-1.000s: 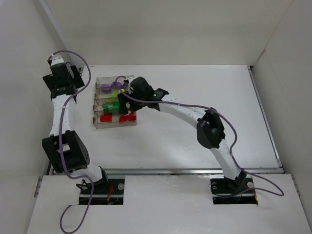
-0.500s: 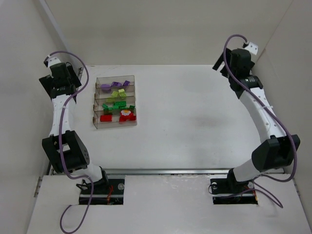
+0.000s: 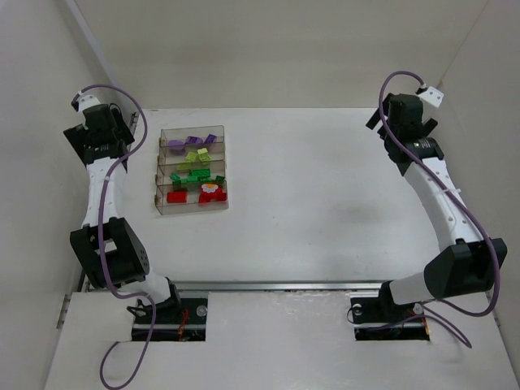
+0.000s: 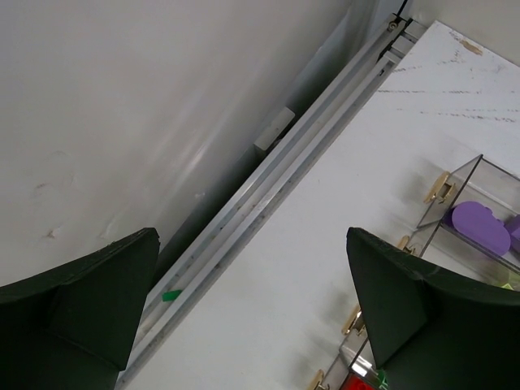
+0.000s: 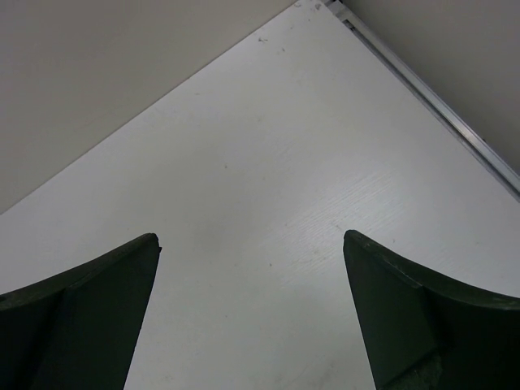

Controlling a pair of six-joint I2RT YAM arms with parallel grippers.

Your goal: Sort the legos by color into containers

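Since the earlier frame my right gripper (image 5: 252, 313) has gone away from the tray (image 3: 160, 166). It is now at the far right corner, well apart from it, jaws spread wide and empty over the bare table (image 5: 268, 162).

The tray holds purple bricks (image 3: 188, 144) in the farthest compartment, then lime bricks (image 3: 197, 154), then dark green bricks (image 3: 191, 175). Nearest are red bricks (image 3: 176, 197) with the flower-topped piece (image 3: 211, 193).

My left gripper (image 4: 252, 317), also spread and empty, hangs left of the tray, near the side wall (image 4: 122, 122).

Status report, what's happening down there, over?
Left gripper, right gripper open, empty. Legos in tray, grouped by color. Nothing blocking; small green bit in wall rail.
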